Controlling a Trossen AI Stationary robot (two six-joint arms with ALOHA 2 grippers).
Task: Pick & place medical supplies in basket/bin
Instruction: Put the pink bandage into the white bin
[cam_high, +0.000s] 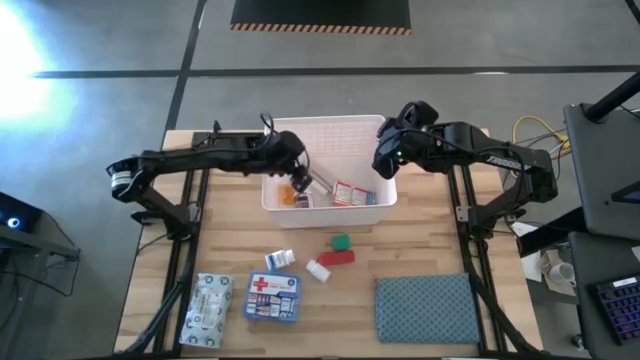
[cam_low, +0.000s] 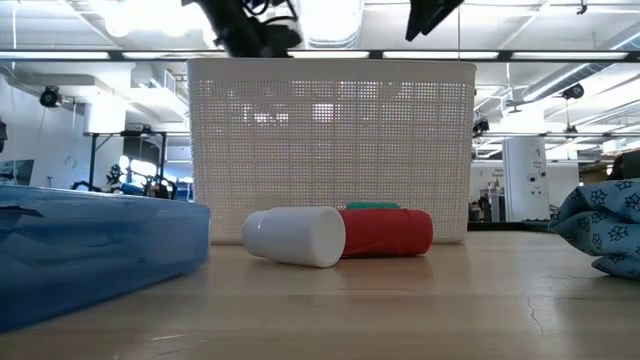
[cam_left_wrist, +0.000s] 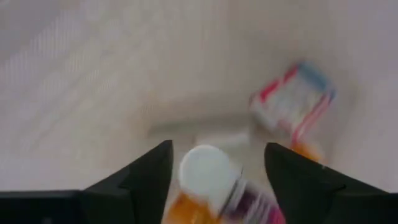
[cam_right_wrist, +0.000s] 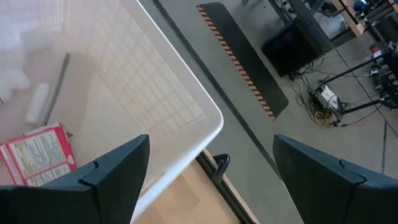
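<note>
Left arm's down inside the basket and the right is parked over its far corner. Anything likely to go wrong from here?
Two things, probably. The left gripper hangs open over an orange bottle in the basket; descending could knock it. The right gripper hovers open above the rim, so both arms could crowd each other.

floor (cam_high: 300, 50): grey | hazard-striped mat (cam_high: 320, 14) | ceiling strip lights (cam_low: 560, 55)

In the left wrist view everything is smeared: the orange bottle (cam_left_wrist: 208, 186) between the fingers runs off the bottom edge, and the red-and-blue box (cam_left_wrist: 292, 102) at right shows no readable print. In the low view, the blue box (cam_low: 95, 255) is cut by the left edge, the cloth (cam_low: 605, 230) by the right.
</note>
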